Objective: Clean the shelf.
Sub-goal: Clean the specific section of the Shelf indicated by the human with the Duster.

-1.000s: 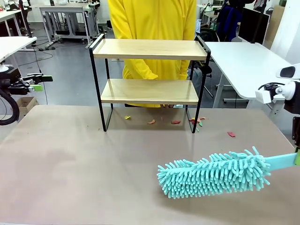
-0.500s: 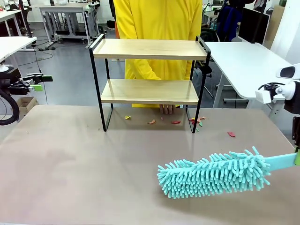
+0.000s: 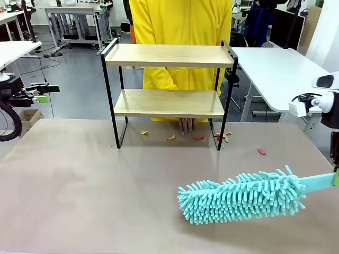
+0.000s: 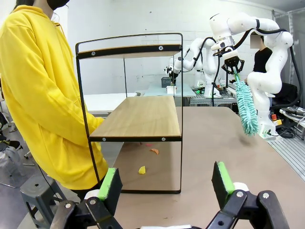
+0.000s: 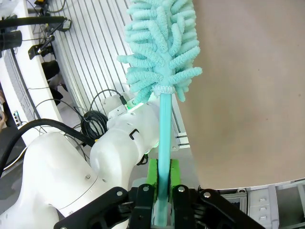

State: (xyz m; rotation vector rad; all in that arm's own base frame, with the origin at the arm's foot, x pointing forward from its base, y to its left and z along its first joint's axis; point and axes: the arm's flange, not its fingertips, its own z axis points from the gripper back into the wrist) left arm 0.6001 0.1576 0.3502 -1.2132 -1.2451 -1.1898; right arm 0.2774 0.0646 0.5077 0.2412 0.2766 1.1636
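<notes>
The shelf (image 3: 169, 55), two light wooden boards in a thin black frame, stands at the far middle of the brown table (image 3: 95, 190); the left wrist view has the shelf (image 4: 143, 117) end-on. A teal fluffy duster (image 3: 241, 196) hovers low over the table's right front. My right gripper (image 5: 161, 179) is shut on its handle, and its green pad (image 3: 336, 179) shows at the picture's right edge. My left gripper (image 3: 47, 93) hangs off the table's left side, open and holding nothing (image 4: 164, 183). Both boards look bare.
A person in a yellow top (image 3: 180, 32) stands behind the shelf, one hand (image 3: 186, 124) resting on the table under the lower board. Small coloured scraps (image 3: 198, 138) lie around the shelf's feet, one red scrap (image 3: 261, 151) farther right. White tables (image 3: 275, 69) stand beyond.
The person has shifted slightly to the right and a hand has come down onto the table under the shelf. Both arms and the duster have stayed still.
</notes>
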